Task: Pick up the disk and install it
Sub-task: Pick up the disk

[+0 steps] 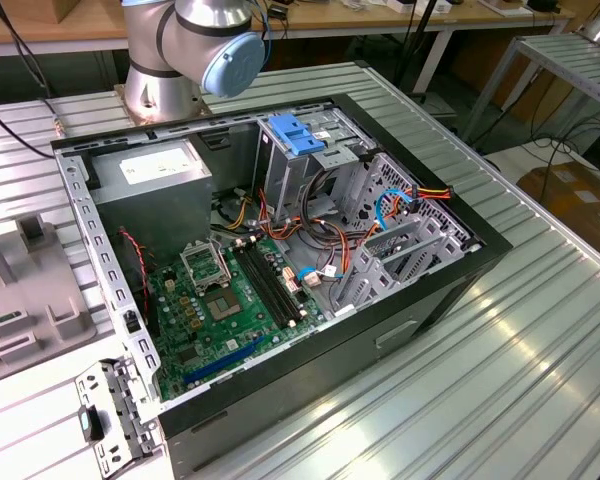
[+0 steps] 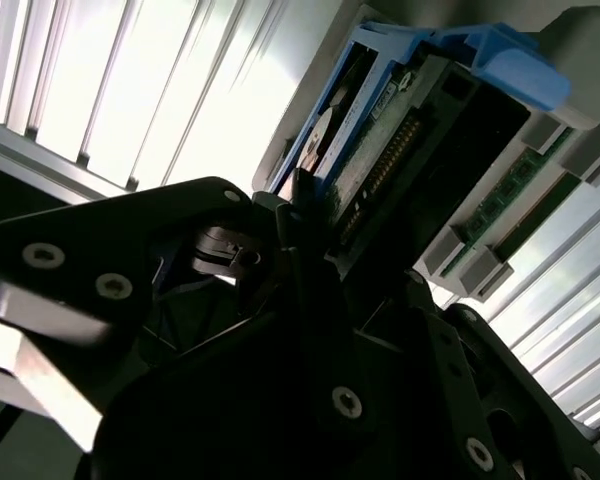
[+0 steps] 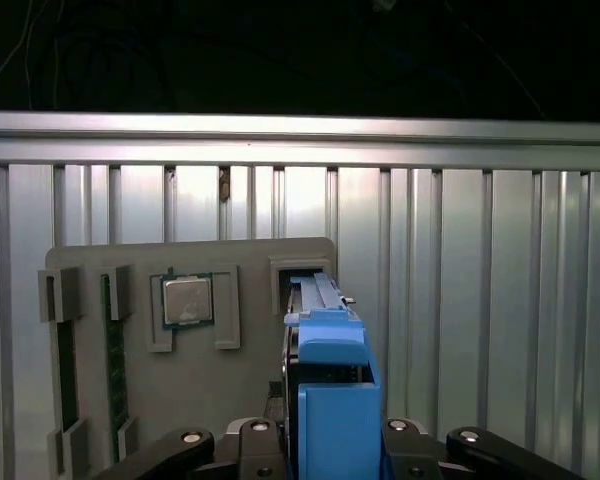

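First wrist view, your stock:
- Grey holder tray [image 3: 250, 390]
- Memory stick [image 3: 108, 350], slotted
- Processor [image 3: 187, 300], in its recess
- The disk [image 3: 335, 400], blue-railed, held on edge above the tray

Your gripper [image 3: 325, 455] straddles the disk. It clamps the disk.

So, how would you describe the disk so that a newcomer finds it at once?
Find the ribbed metal table, then the grey tray lying on it. The disk hangs on edge in the gripper above that tray, beside the square processor chip. Only it carries a bright blue plastic rail; the chip lies flat and silvery.
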`<state>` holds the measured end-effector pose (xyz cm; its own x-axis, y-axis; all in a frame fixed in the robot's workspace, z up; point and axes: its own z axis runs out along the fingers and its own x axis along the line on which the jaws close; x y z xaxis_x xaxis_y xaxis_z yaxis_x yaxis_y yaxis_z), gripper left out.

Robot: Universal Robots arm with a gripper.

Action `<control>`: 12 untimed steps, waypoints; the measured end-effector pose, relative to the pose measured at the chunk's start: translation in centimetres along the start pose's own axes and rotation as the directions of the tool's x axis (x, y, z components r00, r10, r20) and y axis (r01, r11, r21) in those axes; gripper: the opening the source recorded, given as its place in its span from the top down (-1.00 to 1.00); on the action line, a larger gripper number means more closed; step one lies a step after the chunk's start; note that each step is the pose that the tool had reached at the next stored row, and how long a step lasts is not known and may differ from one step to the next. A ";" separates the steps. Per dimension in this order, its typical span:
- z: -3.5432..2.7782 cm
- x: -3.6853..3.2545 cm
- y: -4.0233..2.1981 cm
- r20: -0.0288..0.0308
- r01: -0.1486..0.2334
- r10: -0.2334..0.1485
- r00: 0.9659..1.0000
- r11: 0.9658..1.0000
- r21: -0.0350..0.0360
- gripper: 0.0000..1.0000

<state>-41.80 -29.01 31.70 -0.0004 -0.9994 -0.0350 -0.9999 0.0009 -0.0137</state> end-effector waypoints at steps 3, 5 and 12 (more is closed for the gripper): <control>-0.26 -0.01 0.00 0.000 0.000 0.000 1.000 1.000 0.000 0.28; -0.42 -0.02 -0.01 0.001 0.000 0.000 1.000 1.000 0.000 0.28; -0.94 -0.03 -0.01 0.001 0.000 0.000 1.000 1.000 0.000 0.28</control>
<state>-41.80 -29.01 32.64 -0.0003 -0.9993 -0.0361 -0.9999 0.0008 -0.0137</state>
